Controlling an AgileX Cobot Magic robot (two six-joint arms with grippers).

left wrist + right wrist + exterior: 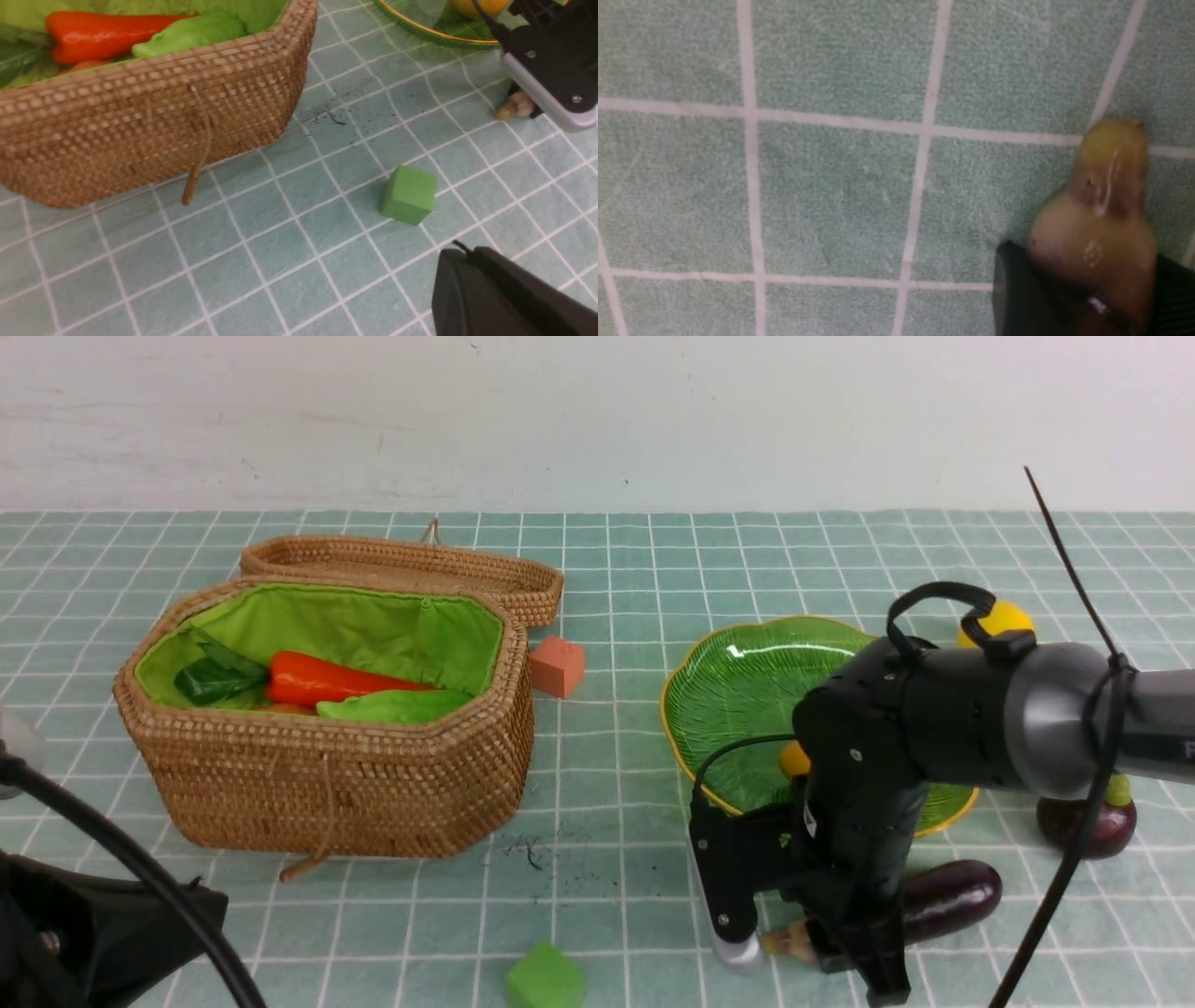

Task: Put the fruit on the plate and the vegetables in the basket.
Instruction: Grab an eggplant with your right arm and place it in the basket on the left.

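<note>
The right arm's jaws clamp the slim stem end of the long glossy purple toy eggplant, lying on the bench beside the green glass plate, probably for carrying to the tan wicker basket; the left arm's jaws are together.

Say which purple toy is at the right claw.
The long eggplant, lying before the plate, stem end inside the right claw. The round mangosteen sits apart beside the plate.
</note>
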